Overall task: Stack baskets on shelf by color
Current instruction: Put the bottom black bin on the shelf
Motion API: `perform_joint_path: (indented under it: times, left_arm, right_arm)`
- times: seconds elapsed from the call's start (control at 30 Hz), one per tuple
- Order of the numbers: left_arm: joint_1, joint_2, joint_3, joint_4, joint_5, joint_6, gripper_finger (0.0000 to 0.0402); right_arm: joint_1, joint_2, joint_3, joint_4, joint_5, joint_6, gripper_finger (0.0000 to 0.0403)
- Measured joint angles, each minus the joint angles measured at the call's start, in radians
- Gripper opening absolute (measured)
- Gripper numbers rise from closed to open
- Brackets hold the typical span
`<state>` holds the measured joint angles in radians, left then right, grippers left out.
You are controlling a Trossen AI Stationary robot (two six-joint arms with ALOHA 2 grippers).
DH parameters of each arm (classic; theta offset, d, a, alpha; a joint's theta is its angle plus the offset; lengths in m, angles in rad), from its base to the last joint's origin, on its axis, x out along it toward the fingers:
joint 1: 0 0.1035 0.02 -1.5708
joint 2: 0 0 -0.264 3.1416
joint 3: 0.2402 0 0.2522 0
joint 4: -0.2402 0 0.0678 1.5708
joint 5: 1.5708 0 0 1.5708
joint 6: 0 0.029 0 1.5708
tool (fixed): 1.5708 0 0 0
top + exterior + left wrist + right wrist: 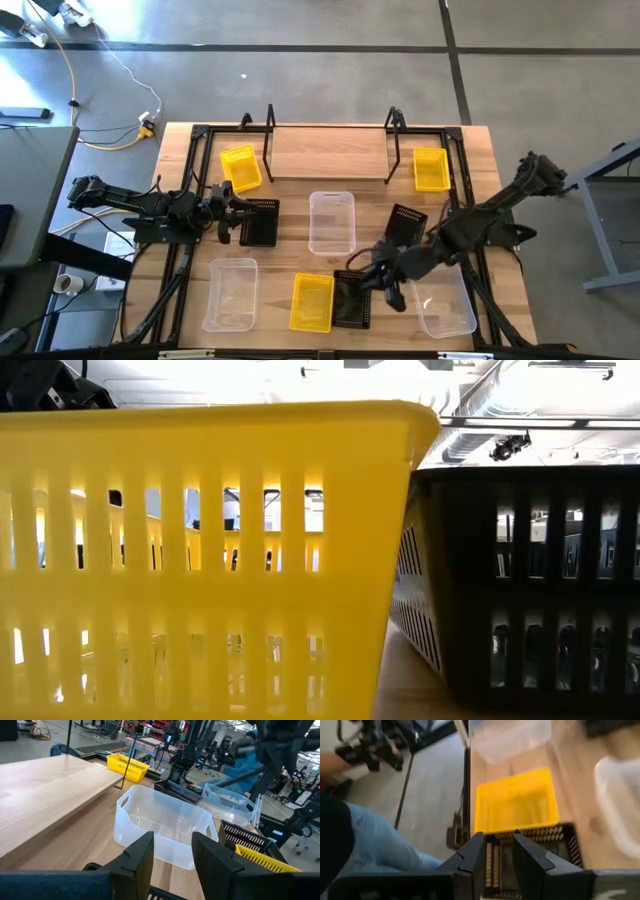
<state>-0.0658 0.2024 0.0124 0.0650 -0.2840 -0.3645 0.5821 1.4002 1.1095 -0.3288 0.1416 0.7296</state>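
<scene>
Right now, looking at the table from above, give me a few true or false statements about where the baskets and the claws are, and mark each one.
1. The shelf already holds a stack of baskets. False: its plank is bare.
2. One yellow basket lies off the shelf's left end and another yellow basket off its right end. True.
3. The right claw is at the black basket beside the near yellow basket. True.
4. The left claw is holding a yellow basket. False: its fingers are apart and empty, next to a black basket.
5. A clear basket sits mid-table in front of the shelf. True.
</scene>
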Motion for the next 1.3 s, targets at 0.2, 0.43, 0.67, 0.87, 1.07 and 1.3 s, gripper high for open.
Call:
perform_joint_path:
  times: [0.2,0.43,0.67,0.87,1.07,1.3]
  left_arm:
    - [0.000,0.000,0.000,0.000,0.000,0.000,0.0125]
    - [0.000,0.000,0.000,0.001,0.031,-0.002,0.0125]
    - [0.000,0.000,0.000,0.002,0.034,-0.026,0.0125]
    - [0.000,0.000,0.000,0.002,0.034,-0.047,0.0125]
    - [0.000,0.000,0.000,0.000,0.034,-0.055,0.0125]
    - [0.000,0.000,0.000,-0.001,0.034,-0.055,0.0125]
  right_arm:
    - [0.032,0.091,0.000,0.005,-0.039,0.029,0.0092]
    - [0.073,0.181,0.000,0.109,-0.047,0.047,0.0137]
    - [0.099,0.264,0.000,0.207,-0.048,0.032,0.0153]
    - [0.107,0.333,0.000,0.281,-0.049,0.007,0.0153]
    - [0.106,0.400,0.022,0.285,-0.095,-0.026,0.0153]
    - [0.106,0.466,0.088,0.218,-0.097,-0.056,0.0153]
